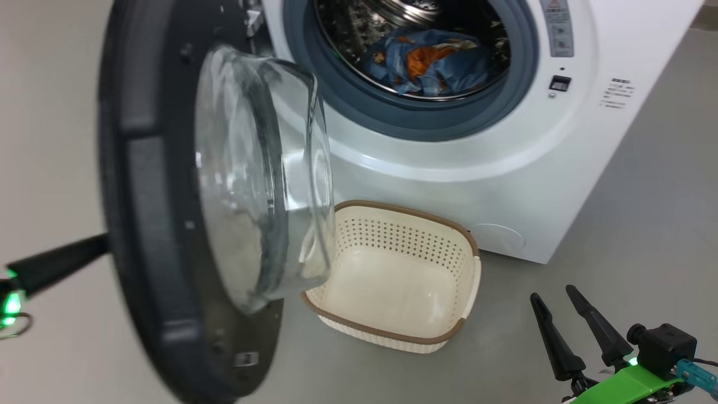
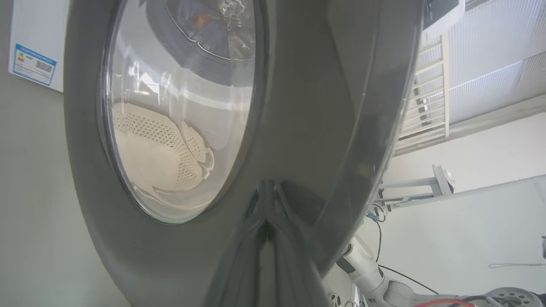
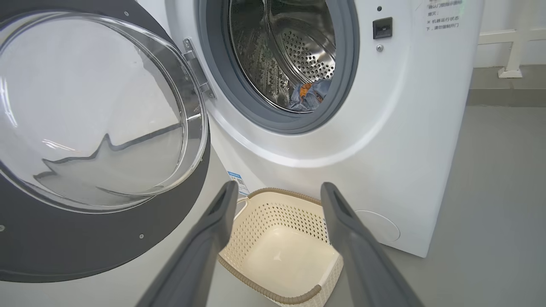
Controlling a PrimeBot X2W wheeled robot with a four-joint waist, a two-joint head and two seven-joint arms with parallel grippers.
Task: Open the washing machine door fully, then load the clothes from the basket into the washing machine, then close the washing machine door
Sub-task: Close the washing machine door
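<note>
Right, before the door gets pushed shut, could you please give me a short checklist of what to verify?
1. Basket emptied: ok, nothing lies in it.
2. Clothes fully inside the drum, behind the gasket: ok.
3. Right gripper out of the swing of the washing machine door: ok. It is open and low, on the basket's far side from the door.
4. Left gripper placed on the door's outer face: ok. Its fingers are together, tips meeting their reflection in the gloss.
5. Door's lower edge passes over the basket rim: cannot tell.
</note>
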